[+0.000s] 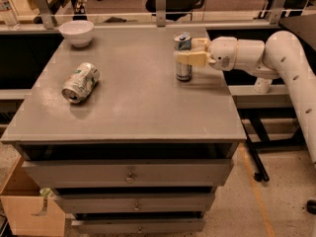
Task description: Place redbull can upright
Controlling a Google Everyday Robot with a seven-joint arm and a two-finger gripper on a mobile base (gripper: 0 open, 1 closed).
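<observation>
My gripper (185, 54) reached in from the right side of the scene, and its two fingers were closed around the middle of the redbull can (183, 73), one finger across the near face and the other behind it. The can stood on the far right part of the counter (138, 107), a little in from the right edge. Its long axis ran straight up and down, with the silver top showing above my fingers and the base at the counter. As far as I could judge the base was resting on the surface, but I could not tell whether it sat fully flat. So the can lay directly between my fingers, upright, with my wrist level and off to its right. I judged that what remained was to open and draw back to the right without tipping it. The fatter silver can (80, 82) lay on its side well apart to the left, and the white bowl (76, 32) sat at the far left corner.
</observation>
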